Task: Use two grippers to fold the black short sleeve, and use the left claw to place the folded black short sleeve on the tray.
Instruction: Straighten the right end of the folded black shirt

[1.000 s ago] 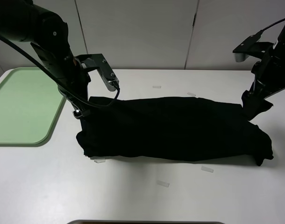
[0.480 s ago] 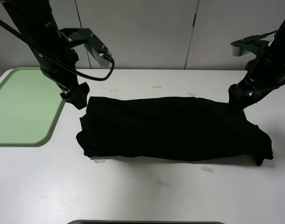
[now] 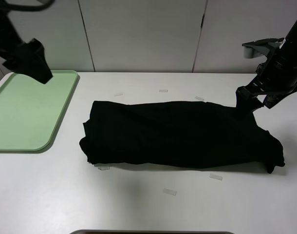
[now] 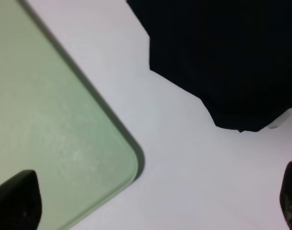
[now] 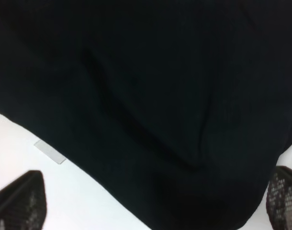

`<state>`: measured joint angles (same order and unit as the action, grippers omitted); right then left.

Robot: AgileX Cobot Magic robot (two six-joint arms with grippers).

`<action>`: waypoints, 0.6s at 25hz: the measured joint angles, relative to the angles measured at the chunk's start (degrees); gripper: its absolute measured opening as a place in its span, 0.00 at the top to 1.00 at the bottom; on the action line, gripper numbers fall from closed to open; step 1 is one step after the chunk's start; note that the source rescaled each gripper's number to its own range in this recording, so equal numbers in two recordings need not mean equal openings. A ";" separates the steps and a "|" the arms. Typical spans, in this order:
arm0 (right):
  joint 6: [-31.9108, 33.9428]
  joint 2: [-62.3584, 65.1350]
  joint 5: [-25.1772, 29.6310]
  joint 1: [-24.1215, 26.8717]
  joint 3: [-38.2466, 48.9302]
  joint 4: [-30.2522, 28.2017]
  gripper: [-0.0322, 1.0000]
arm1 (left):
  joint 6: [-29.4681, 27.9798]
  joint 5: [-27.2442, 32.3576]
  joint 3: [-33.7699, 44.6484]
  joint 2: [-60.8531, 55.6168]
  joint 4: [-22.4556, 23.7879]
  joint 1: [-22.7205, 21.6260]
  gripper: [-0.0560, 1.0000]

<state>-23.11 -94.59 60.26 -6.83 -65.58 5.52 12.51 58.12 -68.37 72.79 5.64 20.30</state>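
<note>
Black short sleeve (image 3: 180,134): mid-table, folded into a long lumpy band, left end near but clear of tray (image 3: 22,112), right end bunched toward table's right side. Left claw (image 4: 151,196): raised high near tray's near right corner, well apart from shirt, jaws wide apart, nothing held. Right gripper (image 5: 151,203): high above shirt's right end, toward its near side, jaws spread, nothing clamped. Looks soft, limp and light; probably sags and slides open if lifted by one layer; not fragile. Best pinched through all layers at the two far corners for another fold, then at a thick folded edge for carrying. Small tape strips (image 3: 170,192) around.
</note>
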 joint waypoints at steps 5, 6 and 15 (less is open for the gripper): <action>0.18 0.00 0.00 0.00 0.00 0.21 0.00 | -1.40 0.04 8.33 -16.12 -0.24 -2.22 0.00; 0.18 0.00 0.00 0.00 0.00 0.22 0.00 | -2.07 -0.17 10.18 -19.91 -0.24 -2.22 0.00; 0.36 0.00 -0.16 0.00 0.00 0.52 0.00 | -10.18 -3.21 25.61 -54.10 -0.52 -2.22 0.00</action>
<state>-22.76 -94.59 60.10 -6.83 -65.58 6.03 2.33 54.91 -42.76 18.69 5.12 18.08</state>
